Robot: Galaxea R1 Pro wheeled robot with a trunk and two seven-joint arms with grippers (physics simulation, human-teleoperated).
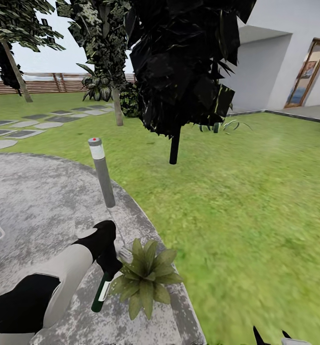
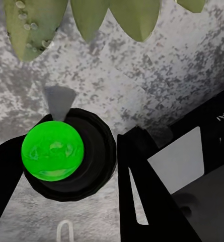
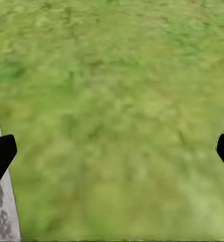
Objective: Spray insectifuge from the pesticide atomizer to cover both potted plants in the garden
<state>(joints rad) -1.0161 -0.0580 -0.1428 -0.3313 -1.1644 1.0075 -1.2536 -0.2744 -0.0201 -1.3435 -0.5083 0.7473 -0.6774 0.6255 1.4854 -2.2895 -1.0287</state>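
Pesticide atomizer (image 1: pixel 102 287) hangs in the left gripper (image 1: pixel 109 261), its slim dark green body with the white label tilted down toward 7 o'clock in the head view, the trigger head hidden up in the black claw. That claw is clamped on the bottle; in the left wrist view the atomizer (image 2: pixel 66 154) is seen end-on as a round dark body with a bright green disc, with a black finger (image 2: pixel 142 191) on each side of it. Just beside the bottle, at its 3 o'clock in the head view, sits 1 potted plant (image 1: pixel 145 278), a low rosette of pointed olive leaves at the rim of the grey paved patio (image 1: pixel 40 201). The wrist camera shows leaf tips (image 2: pixel 36 25) carrying small droplets, close ahead of the bottle. A grey bollard lamp (image 1: pixel 102 172) stands at 11 o'clock from the plant. The right gripper (image 3: pixel 112 151) hovers over the lawn (image 1: pixel 246 201) with its fingers wide apart, nothing between them. A dark-leaved tree (image 1: pixel 179 72) stands farther back, toward 1 o'clock.
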